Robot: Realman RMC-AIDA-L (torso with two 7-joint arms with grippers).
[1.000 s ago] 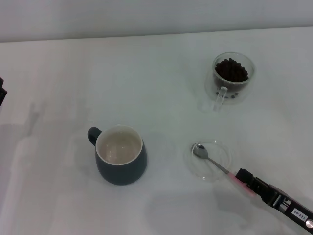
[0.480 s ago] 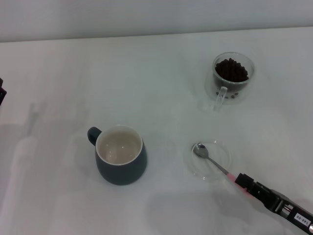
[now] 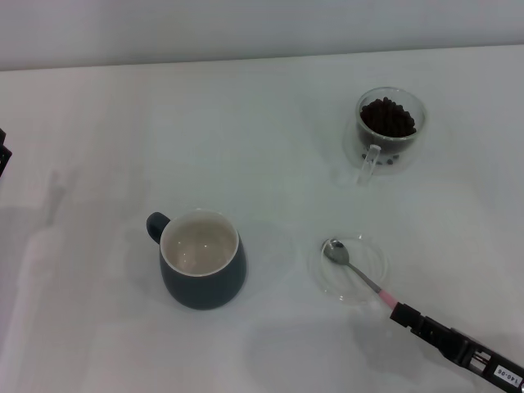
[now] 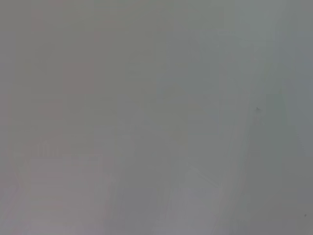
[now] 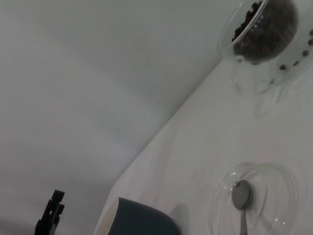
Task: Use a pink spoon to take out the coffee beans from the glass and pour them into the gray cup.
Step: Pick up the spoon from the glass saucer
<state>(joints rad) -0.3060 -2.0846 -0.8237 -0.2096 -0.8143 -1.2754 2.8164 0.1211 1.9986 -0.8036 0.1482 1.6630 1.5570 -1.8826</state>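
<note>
The pink spoon [image 3: 350, 265] lies with its metal bowl in a flat clear dish [image 3: 370, 250] and its pink handle pointing to the lower right. My right gripper [image 3: 399, 312] sits over that handle, low over the table. The glass [image 3: 391, 131] of coffee beans [image 3: 387, 116] stands at the back right. Front left of centre is the gray cup [image 3: 205, 291], cream inside and without beans. The right wrist view shows the glass [image 5: 254, 73], beans [image 5: 266, 24], spoon [image 5: 241, 196] and cup [image 5: 142, 220]. My left gripper [image 3: 2, 155] is parked at the left edge.
White tabletop [image 3: 262, 139] runs to a pale back wall. The left wrist view shows only a plain grey surface. The left gripper [image 5: 50, 211] appears as a small dark shape far off in the right wrist view.
My right gripper has moved toward the front over the spoon handle, covering more of the pink part. The spoon, cup and glass have stayed in place.
</note>
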